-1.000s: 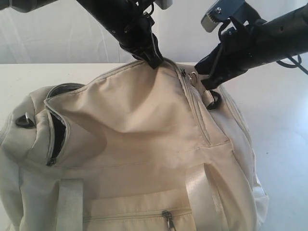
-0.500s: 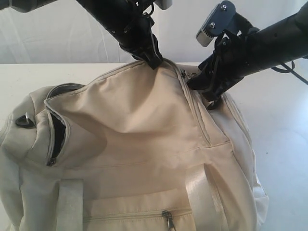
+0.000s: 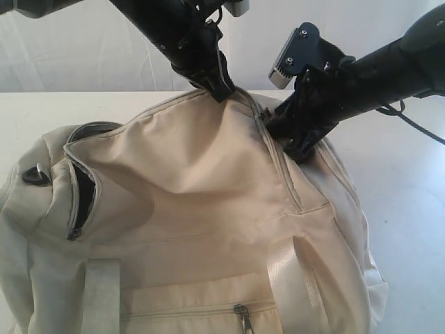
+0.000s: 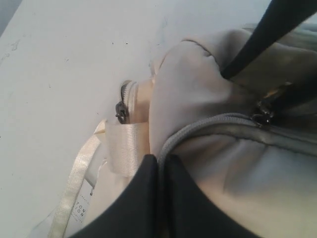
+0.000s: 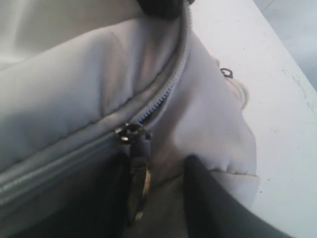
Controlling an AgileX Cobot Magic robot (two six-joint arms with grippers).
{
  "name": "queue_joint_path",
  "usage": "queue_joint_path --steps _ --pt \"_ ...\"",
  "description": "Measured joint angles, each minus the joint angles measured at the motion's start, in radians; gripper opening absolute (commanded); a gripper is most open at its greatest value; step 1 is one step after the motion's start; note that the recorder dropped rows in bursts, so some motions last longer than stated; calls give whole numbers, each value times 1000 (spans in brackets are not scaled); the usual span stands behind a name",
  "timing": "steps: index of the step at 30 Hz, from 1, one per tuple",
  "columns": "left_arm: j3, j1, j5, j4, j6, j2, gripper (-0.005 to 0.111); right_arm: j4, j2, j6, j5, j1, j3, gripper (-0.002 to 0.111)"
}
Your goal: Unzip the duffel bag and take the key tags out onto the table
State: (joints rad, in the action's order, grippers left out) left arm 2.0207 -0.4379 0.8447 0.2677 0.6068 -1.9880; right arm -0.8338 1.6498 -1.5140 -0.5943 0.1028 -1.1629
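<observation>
Since a second ago the right gripper (image 3: 286, 138) has slid in over the grey metal zip pull (image 5: 134, 163) on the big cream fabric duffel bag (image 3: 201, 202), jaws apart either side of it. The left gripper (image 3: 224, 90) stays pinched on the bag's top seam. The bag runs off the white table (image 3: 410, 209)'s near edge, cut off there, and the exterior view hides the pull.

The bag (image 3: 208, 181) is plain cream with pale straps (image 3: 288, 278) and grey zips (image 5: 166, 91); its lining (image 3: 82, 198) seems dark; the desk (image 3: 410, 188) is white.

Duffel bag (image 3: 208, 188) matt cloth; strap (image 4: 126, 148) satiny; zipper pull (image 5: 139, 151) seemingly metal.
</observation>
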Motion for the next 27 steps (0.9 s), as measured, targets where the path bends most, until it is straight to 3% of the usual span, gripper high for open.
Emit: queue_joint_path --steps 2,8,14,27 --pt "0 0 2 0 0 0 0 0 0 0 5 2 0 0" --pt "0 0 4 0 0 3 0 8 -40 44 7 2 0 0" --pt "0 0 4 -4 0 3 0 102 -124 220 -25 2 0 0" --pt "0 0 -27 3 -53 -5 0 224 -217 587 -320 6 0 0"
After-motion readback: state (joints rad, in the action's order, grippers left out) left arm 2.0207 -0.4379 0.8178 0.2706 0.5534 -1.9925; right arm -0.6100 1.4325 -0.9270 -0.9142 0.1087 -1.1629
